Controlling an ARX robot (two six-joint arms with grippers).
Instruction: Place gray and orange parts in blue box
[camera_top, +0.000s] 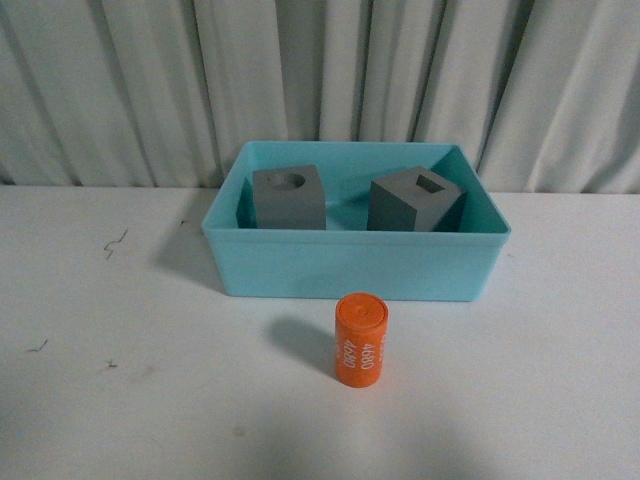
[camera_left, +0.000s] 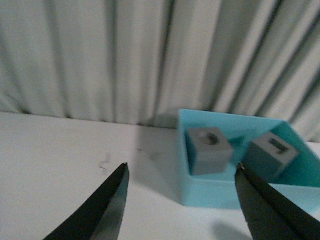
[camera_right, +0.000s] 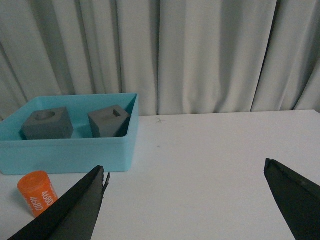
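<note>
Turquoise plastic bin (camera_top: 355, 265): round-hole gray cube (camera_top: 288, 198), square-hole gray cube (camera_top: 414, 200) inside. Orange cylinder (camera_top: 361, 339) outside. Left gripper (camera_left: 182, 167), right gripper (camera_right: 185, 166) spread, empty.

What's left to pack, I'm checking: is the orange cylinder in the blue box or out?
Out. The orange cylinder stands upright on the table, in front of the blue box.

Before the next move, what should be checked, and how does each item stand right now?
1. Gray cubes in box: ok, round-hole cube and square-hole cube both sit inside.
2. Cylinder in box: not ok, it stands upright on the table in front of the box.
3. Cylinder clear of other things: ok.
4. Left claw open and empty: ok.
5. Right claw open and empty: ok.
6. Free floor in box: ok, gap between the cubes.
</note>
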